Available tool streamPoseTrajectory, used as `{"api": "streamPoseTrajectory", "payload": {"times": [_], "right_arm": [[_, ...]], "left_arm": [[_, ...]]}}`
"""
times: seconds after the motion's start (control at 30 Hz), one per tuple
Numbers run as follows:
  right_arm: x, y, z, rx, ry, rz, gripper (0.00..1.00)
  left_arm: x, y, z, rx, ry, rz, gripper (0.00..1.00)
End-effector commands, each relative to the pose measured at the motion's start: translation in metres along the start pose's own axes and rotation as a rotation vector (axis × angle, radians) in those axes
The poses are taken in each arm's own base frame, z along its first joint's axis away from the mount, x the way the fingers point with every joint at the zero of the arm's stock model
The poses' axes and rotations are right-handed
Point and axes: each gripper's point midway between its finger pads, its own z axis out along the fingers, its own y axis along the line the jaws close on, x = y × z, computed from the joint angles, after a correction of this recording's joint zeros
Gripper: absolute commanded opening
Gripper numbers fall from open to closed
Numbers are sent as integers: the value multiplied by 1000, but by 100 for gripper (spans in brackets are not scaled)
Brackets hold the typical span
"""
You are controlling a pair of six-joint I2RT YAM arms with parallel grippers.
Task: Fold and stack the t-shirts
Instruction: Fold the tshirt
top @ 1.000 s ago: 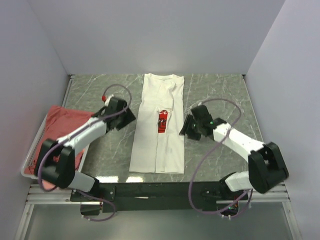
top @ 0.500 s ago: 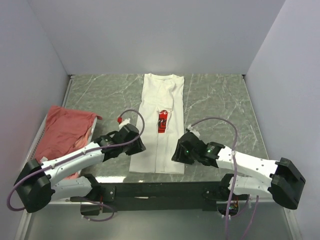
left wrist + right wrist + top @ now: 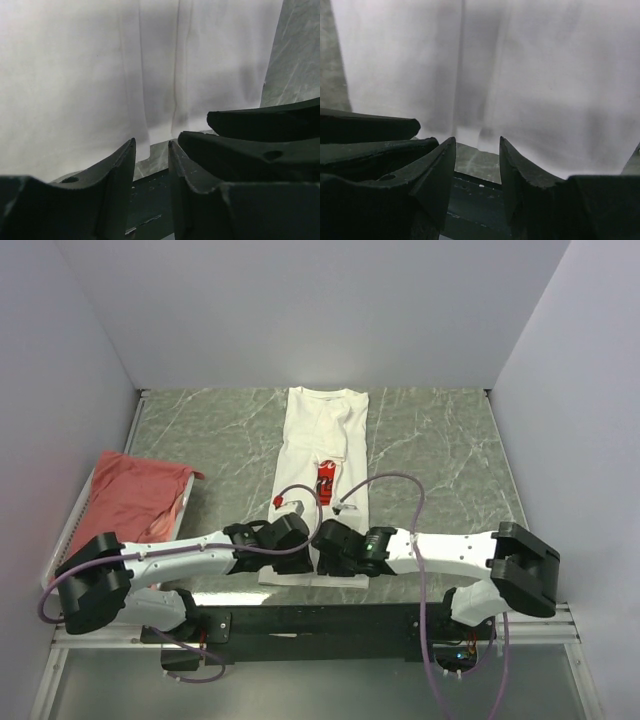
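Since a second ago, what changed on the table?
Both arms swung inward and toward the near edge. The left claw and right claw left the flanks of the white t-shirt and now sit side by side at its near hem, jaws open, gripping nothing. The white t-shirt and the salmon t-shirt on the left have not shifted.
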Motion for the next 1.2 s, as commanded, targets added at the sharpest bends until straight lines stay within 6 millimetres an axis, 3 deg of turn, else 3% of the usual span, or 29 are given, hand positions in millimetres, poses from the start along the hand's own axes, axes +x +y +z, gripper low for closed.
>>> {"api": "streamPoseTrajectory", "payload": {"times": [0.0, 0.23, 0.4, 0.57, 0.67, 0.83, 1.17], "right_arm": [[-3, 14, 4, 1, -44, 23, 47], [15, 15, 13, 31, -20, 16, 42], [15, 11, 16, 47, -29, 16, 39], [14, 15, 15, 27, -34, 18, 38], [12, 17, 13, 12, -41, 23, 35], [13, 20, 11, -17, -38, 28, 32], [10, 32, 5, -76, -39, 28, 3]], "left_arm": [[7, -13, 4, 49, 14, -7, 39], [25, -3, 19, 4, 59, -6, 35], [29, -3, 23, 1, 66, -5, 30], [31, -6, 25, 7, 75, -3, 20], [34, -8, 25, 7, 84, 7, 4], [35, -13, 24, 15, 88, 14, 0], [31, -25, 10, 53, 74, 12, 0]]}}
